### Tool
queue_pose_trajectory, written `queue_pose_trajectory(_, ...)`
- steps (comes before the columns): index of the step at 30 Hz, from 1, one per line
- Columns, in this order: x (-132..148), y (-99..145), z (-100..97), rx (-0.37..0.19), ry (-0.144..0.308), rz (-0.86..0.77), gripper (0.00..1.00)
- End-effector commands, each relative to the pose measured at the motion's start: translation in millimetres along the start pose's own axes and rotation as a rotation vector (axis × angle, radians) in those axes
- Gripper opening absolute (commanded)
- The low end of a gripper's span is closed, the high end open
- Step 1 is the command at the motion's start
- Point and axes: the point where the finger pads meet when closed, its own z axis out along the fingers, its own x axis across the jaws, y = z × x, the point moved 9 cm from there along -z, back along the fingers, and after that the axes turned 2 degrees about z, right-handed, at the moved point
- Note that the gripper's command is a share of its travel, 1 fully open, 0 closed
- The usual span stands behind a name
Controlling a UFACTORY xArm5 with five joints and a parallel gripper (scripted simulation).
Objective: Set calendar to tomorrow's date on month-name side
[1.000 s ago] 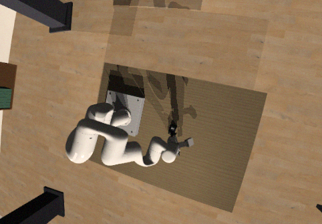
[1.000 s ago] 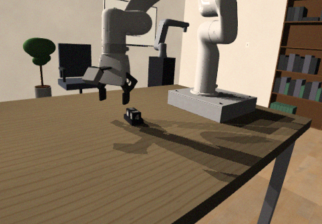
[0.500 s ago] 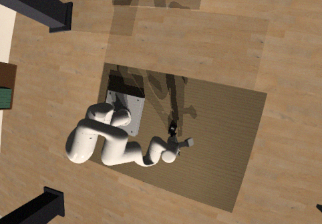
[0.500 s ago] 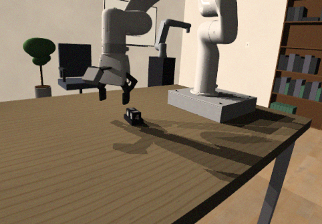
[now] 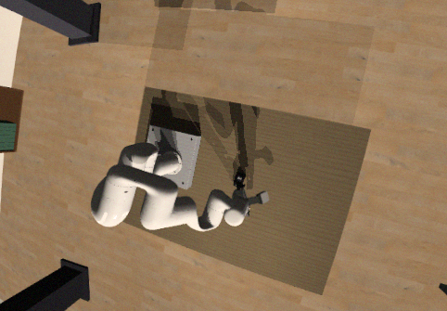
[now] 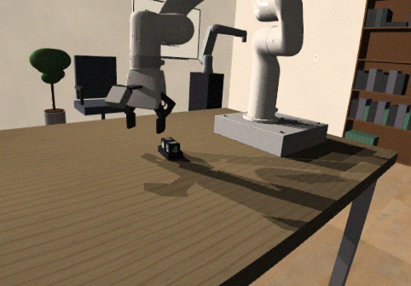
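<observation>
The small dark calendar tray with two dark cubes (image 6: 170, 148) sits flat on the wooden table; the cubes stand side by side in it. It also shows in the overhead view (image 5: 239, 178), partly hidden by the wrist. The digits are too small to read. My gripper (image 6: 145, 124) hangs open and empty above the table, up and to the left of the tray, not touching it. In the overhead view the gripper is hidden under the wrist (image 5: 241, 207).
The arm's grey base plate (image 6: 271, 131) stands on the table to the right of the tray. The table's near right edge (image 6: 324, 207) drops off to the floor. A bookshelf (image 6: 381, 75) stands at the right; a chair and a plant stand behind the table.
</observation>
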Motion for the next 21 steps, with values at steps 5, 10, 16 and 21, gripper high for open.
queue_pose_trajectory(5,1,-1,-1.1,0.003,0.002,0.001,1.00)
queue_pose_trajectory(10,0,0,-1.1,0.003,0.002,0.046,1.00)
queue_pose_trajectory(16,-1,3,-1.1,0.003,0.002,0.238,1.00)
queue_pose_trajectory(21,-6,18,-1.1,0.003,0.002,0.262,1.00)
